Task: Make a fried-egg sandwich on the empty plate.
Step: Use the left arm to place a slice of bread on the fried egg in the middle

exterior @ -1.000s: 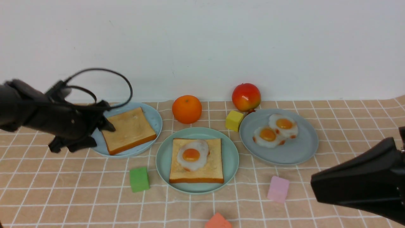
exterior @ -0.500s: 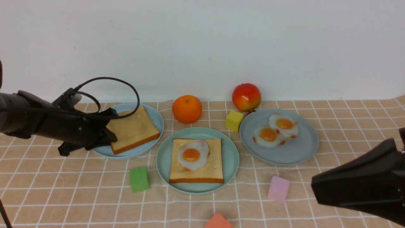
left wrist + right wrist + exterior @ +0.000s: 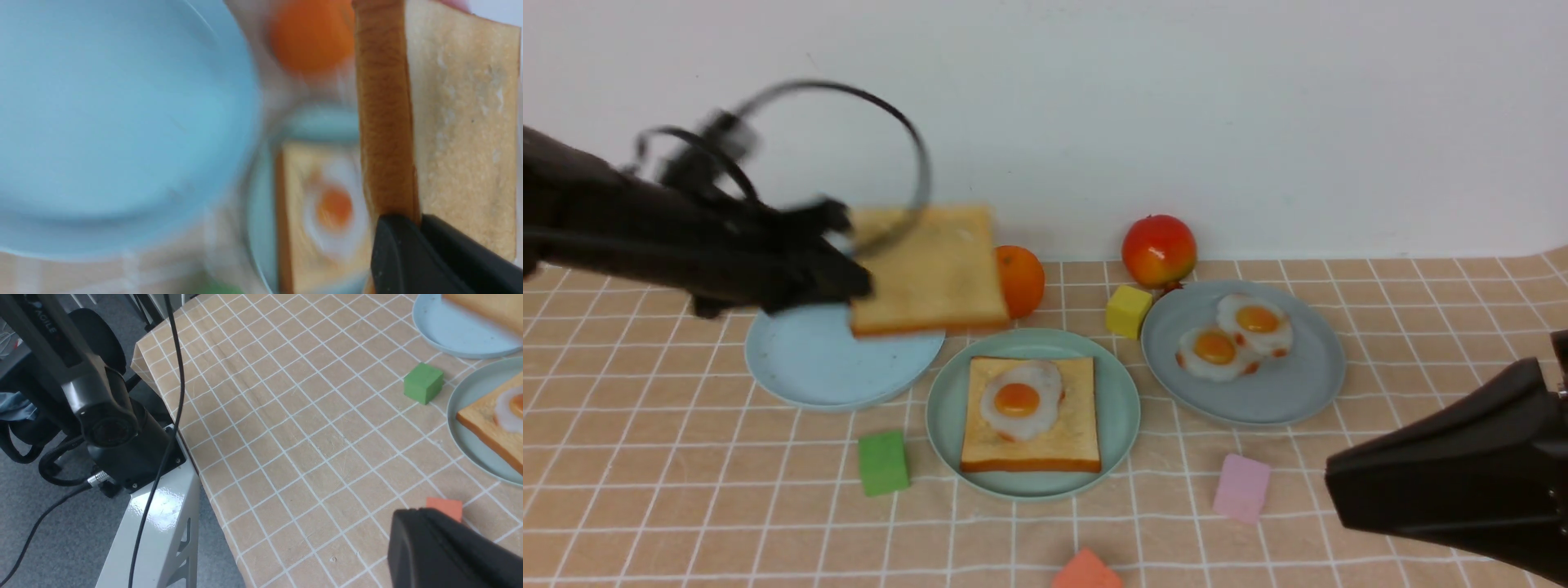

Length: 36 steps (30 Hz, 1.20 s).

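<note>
Toast slice (image 3: 939, 269) hangs in the air, pinched at one edge by my left gripper (image 3: 854, 278), above the bare light-blue plate (image 3: 809, 367). I judge it high enough to carry over the rim. On the mint-green plate (image 3: 943, 425) waits the bottom slice (image 3: 1054, 445) with its fried egg (image 3: 1018, 398). My right gripper (image 3: 1335, 482) sits closed and empty, parked aside out of the way.

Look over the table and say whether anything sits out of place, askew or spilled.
Nothing is spilled or damaged. One toast slice is off any plate: the left gripper holds it by one edge in the air, above the right side of the light-blue plate. On the grey-blue plate two fried eggs overlap.
</note>
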Tool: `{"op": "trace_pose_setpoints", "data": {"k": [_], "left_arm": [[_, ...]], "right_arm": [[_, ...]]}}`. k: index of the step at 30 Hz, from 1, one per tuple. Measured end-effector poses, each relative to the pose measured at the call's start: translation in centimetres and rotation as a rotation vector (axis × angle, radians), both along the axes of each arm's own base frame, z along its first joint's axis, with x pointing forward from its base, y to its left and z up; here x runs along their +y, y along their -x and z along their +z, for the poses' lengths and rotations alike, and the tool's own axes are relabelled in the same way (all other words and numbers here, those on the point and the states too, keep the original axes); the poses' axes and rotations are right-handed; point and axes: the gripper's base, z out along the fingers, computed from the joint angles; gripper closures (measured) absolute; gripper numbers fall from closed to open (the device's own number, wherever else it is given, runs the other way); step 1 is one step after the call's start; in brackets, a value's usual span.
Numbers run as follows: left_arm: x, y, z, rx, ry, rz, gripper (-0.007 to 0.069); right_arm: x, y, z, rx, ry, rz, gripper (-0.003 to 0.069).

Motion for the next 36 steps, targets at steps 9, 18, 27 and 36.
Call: {"op": "trace_pose_setpoints", "data": {"k": [9,18,27,36], "left_arm": [[-4.0,0.8,-4.0,-0.006,-0.106,-0.04,0.0622],[-5.7,0.0,-8.2,0.101,-0.068,0.007,0.0599],[-5.8,-0.2,-8.1,0.081,-0.055,0.017,0.0492],[-5.7,0.2,-6.9,0.059,-0.078,-0.024,0.0104]], "right_arm": [[0.0,0.1,-0.1,0.008,0.005,0.011,0.0644],[0.0,1.0,-0.5,0.07,0.043,0.096,0.0634],[0.0,1.5,-0.7,0.116,0.064,0.133,0.0621],[-0.6,0.1,-1.0,0.14,0.086,-0.07,0.061]]}}
